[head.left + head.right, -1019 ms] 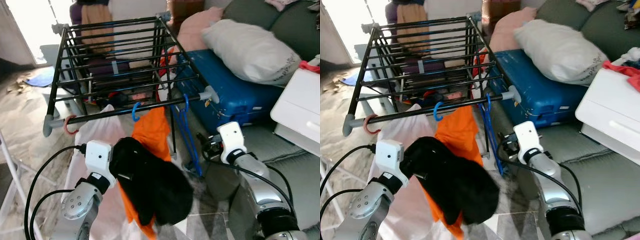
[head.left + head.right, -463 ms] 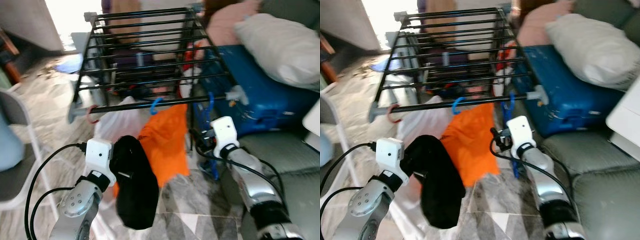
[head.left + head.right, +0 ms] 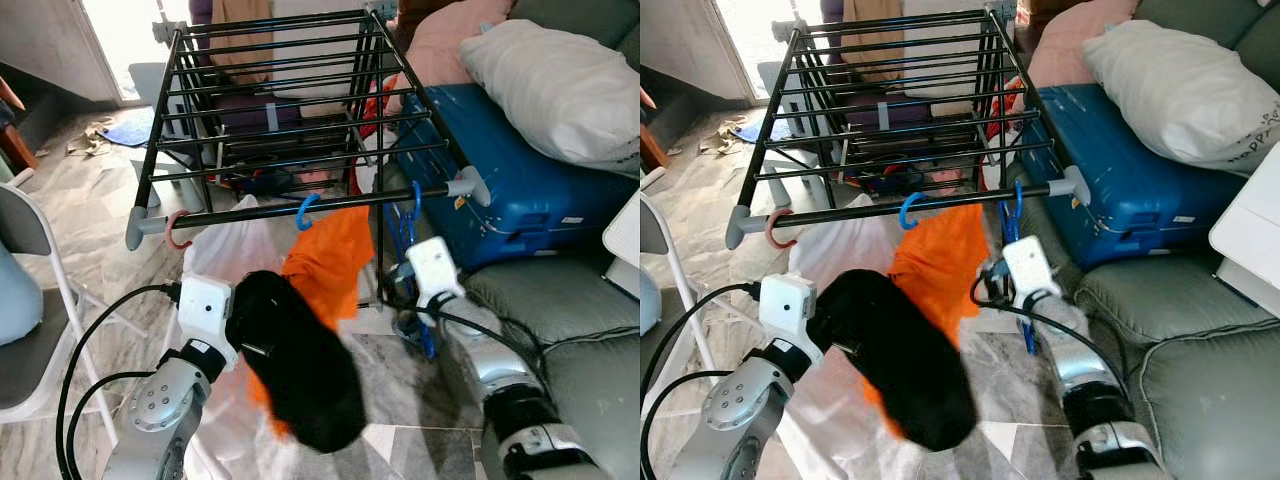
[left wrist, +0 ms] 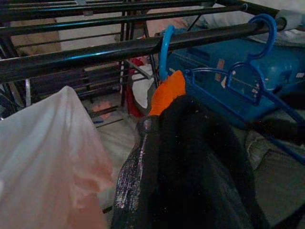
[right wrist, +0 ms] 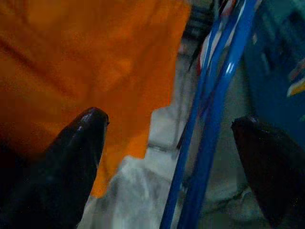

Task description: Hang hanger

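2 blue hangers (image 3: 405, 215) hang on our drying rack's (image 3: 300, 120) near rail. Right gripper (image 5: 167, 157), fingers spread, flanks the empty right one. Left gripper (image 3: 262, 335) carries a black garment (image 3: 300, 375); we cannot tell its fingers.

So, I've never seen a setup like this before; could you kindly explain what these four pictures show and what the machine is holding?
The machine is a robot with two silver arms. The two wide pictures come from cameras in its head, looking down at a black drying rack. The two close-up pictures come from cameras on its wrists. On the rack's front bar hang a pink hook, a hanger with an orange garment and an empty blue hanger. The left gripper carries a black garment. The right gripper is open, its fingers either side of the blue hanger. Nearby are a blue suitcase and a white pillow.
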You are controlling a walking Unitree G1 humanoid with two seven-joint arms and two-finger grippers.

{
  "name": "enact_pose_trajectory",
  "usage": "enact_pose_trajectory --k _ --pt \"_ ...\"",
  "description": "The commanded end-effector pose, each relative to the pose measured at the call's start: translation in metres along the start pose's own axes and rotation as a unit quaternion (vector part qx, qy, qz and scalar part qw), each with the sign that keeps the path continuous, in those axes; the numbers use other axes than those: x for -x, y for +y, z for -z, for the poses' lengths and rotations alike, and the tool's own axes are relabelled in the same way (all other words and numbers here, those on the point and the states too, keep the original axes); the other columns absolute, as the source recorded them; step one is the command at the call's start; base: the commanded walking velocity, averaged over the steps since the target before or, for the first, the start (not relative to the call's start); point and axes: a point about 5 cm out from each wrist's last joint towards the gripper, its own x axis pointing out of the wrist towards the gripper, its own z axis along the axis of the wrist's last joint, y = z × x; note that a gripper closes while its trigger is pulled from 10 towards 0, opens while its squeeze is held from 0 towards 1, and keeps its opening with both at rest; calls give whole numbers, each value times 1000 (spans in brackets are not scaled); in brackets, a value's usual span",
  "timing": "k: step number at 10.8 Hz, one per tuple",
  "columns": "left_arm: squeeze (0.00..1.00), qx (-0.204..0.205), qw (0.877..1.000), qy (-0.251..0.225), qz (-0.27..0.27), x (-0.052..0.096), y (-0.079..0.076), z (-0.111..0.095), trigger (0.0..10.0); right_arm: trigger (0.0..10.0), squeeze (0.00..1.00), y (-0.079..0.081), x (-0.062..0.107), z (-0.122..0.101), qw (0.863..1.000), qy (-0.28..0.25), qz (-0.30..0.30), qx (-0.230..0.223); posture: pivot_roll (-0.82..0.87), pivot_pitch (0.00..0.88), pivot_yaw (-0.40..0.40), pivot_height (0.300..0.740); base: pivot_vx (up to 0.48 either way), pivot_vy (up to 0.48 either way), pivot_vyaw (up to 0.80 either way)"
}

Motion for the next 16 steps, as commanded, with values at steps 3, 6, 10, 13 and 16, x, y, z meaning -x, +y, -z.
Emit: enact_pose_trajectory --k 3,6,10,13,16 --pt "0 -9 1000 -4 3 -4 0 -4 10000 0 0 -2 -7 -4 999 10 13 -38 -141 16 43 740 0 0 0" --pt "0 -9 1000 -3 9 -7 -1 -5 10000 0 0 -6 -13 -11 998 8 32 -58 -139 15 47 740 0 0 0" --pt "0 -8 1000 3 15 -8 -2 -3 10000 0 0 -10 -16 -12 997 14 40 -66 -139 14 45 740 0 0 0" --pt "0 -8 1000 5 17 -8 -3 -2 10000 0 0 -10 -17 -9 997 17 40 -67 -141 13 46 740 0 0 0" --pt "0 -8 1000 6 19 -9 -3 -2 10000 0 0 -11 -17 -9 997 16 40 -65 -138 11 44 740 0 0 0"
